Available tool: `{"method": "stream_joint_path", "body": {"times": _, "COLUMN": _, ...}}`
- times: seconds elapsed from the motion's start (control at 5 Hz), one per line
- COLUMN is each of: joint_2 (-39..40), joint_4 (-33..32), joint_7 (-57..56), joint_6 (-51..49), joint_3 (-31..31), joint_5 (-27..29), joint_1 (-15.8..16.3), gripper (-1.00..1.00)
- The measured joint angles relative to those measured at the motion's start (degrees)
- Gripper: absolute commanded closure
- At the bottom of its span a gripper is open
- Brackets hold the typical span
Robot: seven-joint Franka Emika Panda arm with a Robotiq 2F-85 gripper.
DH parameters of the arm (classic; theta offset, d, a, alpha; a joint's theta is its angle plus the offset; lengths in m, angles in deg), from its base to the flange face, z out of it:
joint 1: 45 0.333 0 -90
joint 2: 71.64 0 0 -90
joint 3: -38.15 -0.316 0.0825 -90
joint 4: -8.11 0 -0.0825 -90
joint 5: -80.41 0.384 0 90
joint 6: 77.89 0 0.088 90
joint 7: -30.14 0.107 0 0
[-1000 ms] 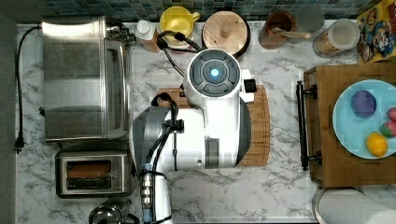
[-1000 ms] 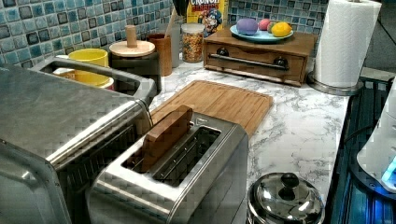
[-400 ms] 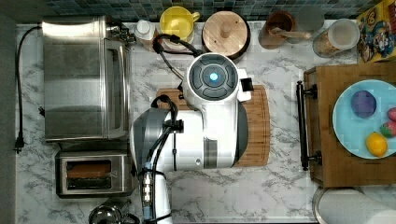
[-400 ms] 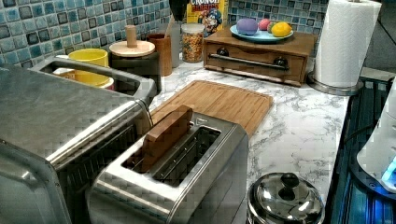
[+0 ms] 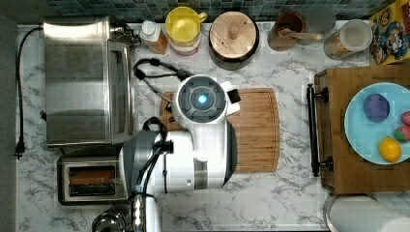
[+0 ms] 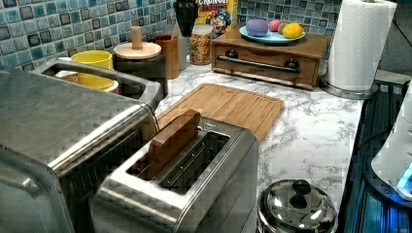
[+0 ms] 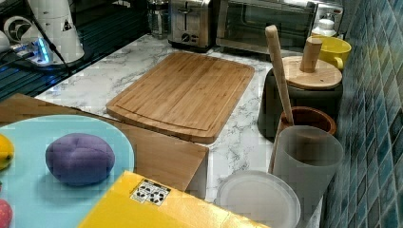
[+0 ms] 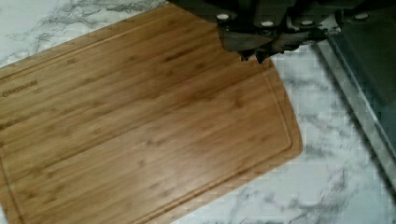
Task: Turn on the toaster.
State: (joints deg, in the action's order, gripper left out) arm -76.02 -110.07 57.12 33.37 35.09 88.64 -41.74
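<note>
Since the earlier frame, arm (image 5: 193, 145) shifts toward the top view's bottom-left over cutting board (image 5: 251, 130); claw (image 8: 254, 53) appears clenched. Toaster (image 5: 92, 180), bread (image 6: 172, 141) raised, sits beside toaster oven (image 5: 84, 82). Risk: striking the oven during approach.

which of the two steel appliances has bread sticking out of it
The small pop-up toaster, with a brown bread slice standing in one top slot. The larger toaster oven beside it has a bar handle and no slots.
</note>
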Motion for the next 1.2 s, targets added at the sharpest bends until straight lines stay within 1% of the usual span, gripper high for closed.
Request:
{"method": "stream_joint_path", "body": {"times": 0.2, "joint_2": -3.9, "joint_4": -4.6, "joint_7": -1.9, "joint_6": 2.4, "joint_3": -1.9, "joint_5": 0.4, "joint_1": 1.1, "gripper": 1.00}}
{"method": "stream_joint_path", "body": {"times": 0.4, "joint_2": -8.7, "joint_4": -8.8, "joint_7": -2.2, "joint_6": 1.9, "joint_3": -3.8, "joint_5": 0.5, "joint_1": 2.1, "gripper": 1.00}}
{"method": "stream_joint_path", "body": {"times": 0.6, "joint_2": -13.0, "joint_4": -11.6, "joint_7": -2.5, "joint_6": 1.9, "joint_3": -5.1, "joint_5": 0.7, "joint_1": 3.7, "gripper": 1.00}}
{"method": "stream_joint_path", "body": {"times": 0.8, "joint_2": -15.8, "joint_4": -13.1, "joint_7": -3.6, "joint_6": 1.9, "joint_3": -6.5, "joint_5": 2.1, "joint_1": 4.8, "gripper": 1.00}}
{"method": "stream_joint_path", "body": {"times": 1.0, "joint_2": -15.5, "joint_4": -13.4, "joint_7": -3.9, "joint_6": 1.9, "joint_3": -7.0, "joint_5": 2.3, "joint_1": 7.2, "gripper": 1.00}}
{"method": "stream_joint_path", "body": {"times": 1.2, "joint_2": -13.0, "joint_4": -13.8, "joint_7": -4.0, "joint_6": 1.8, "joint_3": -7.0, "joint_5": 2.7, "joint_1": 10.0, "gripper": 1.00}}
